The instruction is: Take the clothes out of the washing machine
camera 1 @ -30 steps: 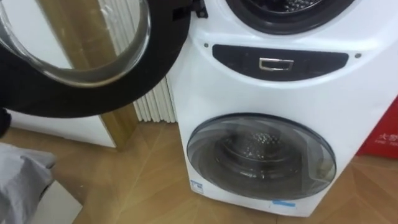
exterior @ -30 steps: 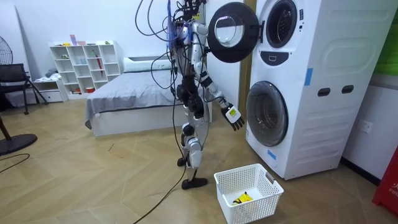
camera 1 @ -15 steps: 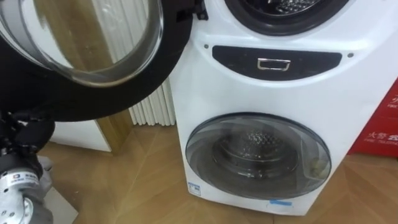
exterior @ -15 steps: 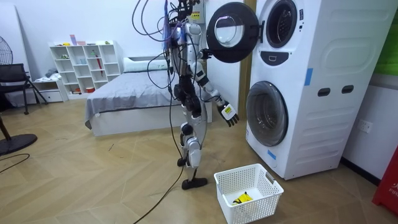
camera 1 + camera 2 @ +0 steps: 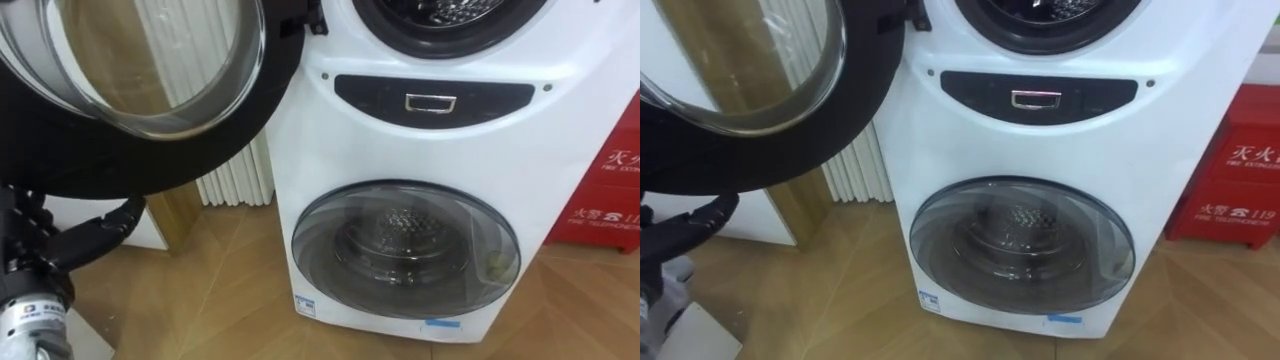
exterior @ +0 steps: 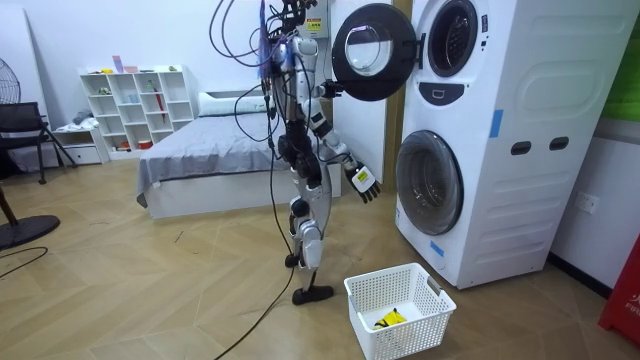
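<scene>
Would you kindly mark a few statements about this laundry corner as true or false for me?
1. The upper door of the stacked machines stands open. True.
2. The lower door is swung open as well. False: it is shut, with the drum showing through its glass.
3. The white basket on the floor holds a yellow item. True.
4. The left hand grips a piece of clothing. False: its fingers are spread and it holds nothing, at the lower edge of the open upper door.
</scene>
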`<state>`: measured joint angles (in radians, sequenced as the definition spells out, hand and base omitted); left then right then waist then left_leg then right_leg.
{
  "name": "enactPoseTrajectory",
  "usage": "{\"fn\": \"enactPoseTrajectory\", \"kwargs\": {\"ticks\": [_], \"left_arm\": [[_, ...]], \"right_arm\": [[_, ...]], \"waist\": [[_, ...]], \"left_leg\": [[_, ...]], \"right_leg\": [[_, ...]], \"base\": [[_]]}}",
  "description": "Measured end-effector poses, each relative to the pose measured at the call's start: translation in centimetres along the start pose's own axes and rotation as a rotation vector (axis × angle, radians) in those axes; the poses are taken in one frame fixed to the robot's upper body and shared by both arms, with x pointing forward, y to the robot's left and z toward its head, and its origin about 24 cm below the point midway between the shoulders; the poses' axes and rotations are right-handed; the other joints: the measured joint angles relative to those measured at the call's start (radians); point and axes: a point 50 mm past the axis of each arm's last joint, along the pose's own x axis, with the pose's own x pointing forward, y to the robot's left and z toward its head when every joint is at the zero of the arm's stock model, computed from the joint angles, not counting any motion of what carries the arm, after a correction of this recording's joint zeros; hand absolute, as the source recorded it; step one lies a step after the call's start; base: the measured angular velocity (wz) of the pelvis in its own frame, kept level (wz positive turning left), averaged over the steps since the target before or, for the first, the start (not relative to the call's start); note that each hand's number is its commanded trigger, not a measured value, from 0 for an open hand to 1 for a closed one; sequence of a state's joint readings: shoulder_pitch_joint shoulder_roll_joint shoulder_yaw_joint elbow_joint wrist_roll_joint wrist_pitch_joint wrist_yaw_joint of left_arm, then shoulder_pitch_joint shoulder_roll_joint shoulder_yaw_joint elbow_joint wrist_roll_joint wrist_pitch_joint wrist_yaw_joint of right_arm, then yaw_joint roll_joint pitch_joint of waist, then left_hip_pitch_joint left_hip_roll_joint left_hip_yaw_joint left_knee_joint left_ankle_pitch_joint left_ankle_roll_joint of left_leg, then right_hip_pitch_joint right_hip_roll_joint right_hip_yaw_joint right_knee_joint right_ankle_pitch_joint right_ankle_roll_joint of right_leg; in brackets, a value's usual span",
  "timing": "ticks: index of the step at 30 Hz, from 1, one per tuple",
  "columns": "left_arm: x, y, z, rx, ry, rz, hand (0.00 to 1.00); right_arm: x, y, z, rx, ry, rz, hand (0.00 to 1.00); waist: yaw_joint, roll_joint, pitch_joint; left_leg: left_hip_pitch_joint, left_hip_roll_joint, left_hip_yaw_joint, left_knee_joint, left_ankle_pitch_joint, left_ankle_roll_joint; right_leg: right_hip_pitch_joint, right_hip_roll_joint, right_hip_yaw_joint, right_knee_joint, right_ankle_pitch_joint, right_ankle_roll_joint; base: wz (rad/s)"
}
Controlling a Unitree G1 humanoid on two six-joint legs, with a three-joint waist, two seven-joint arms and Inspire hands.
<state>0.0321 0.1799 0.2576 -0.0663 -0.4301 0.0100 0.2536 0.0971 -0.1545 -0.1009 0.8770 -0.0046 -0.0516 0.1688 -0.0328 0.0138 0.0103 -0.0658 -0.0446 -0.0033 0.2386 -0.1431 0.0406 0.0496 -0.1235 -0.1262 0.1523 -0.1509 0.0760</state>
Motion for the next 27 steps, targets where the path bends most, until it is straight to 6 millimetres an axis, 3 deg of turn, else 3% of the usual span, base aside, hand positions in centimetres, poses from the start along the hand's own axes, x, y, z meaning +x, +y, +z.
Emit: {"fn": "enactPoseTrajectory", "kwargs": {"ticks": [6,15,22,27], "left_arm": [[-1.1,0.0,-0.2,-0.017,-0.003,-0.015,0.00],[-2.9,0.0,-0.8,-0.013,0.025,-0.072,0.00],[-4.4,-0.1,-1.8,-0.017,0.042,-0.141,0.00],[-4.9,-1.3,-2.3,-0.032,0.047,-0.189,0.00]], "right_arm": [[0.0,0.0,0.1,0.007,-0.005,-0.009,0.00],[0.1,0.8,0.4,-0.030,-0.017,0.013,0.00],[0.3,1.8,0.0,-0.033,-0.004,0.053,0.00],[0.4,2.3,-0.2,-0.021,0.004,0.069,0.00]], "waist": [[0.000,0.001,-0.0014],[0.010,0.004,-0.0162],[0.013,-0.002,-0.0136],[0.022,-0.009,-0.0112]], "left_leg": [[-0.002,0.000,0.000,-0.001,0.000,0.000],[-0.005,0.000,-0.009,0.005,0.000,0.000],[0.003,0.000,-0.011,0.019,0.000,0.000],[-0.011,-0.001,-0.015,0.020,0.004,0.002]], "right_leg": [[-0.001,0.000,-0.001,-0.001,0.000,0.000],[0.003,0.001,-0.012,0.008,0.003,-0.001],[0.016,0.001,-0.015,0.013,0.002,0.000],[0.010,0.002,-0.018,0.000,0.001,0.013]], "base": [[0.01],[0.03],[0.00],[0.02]]}}
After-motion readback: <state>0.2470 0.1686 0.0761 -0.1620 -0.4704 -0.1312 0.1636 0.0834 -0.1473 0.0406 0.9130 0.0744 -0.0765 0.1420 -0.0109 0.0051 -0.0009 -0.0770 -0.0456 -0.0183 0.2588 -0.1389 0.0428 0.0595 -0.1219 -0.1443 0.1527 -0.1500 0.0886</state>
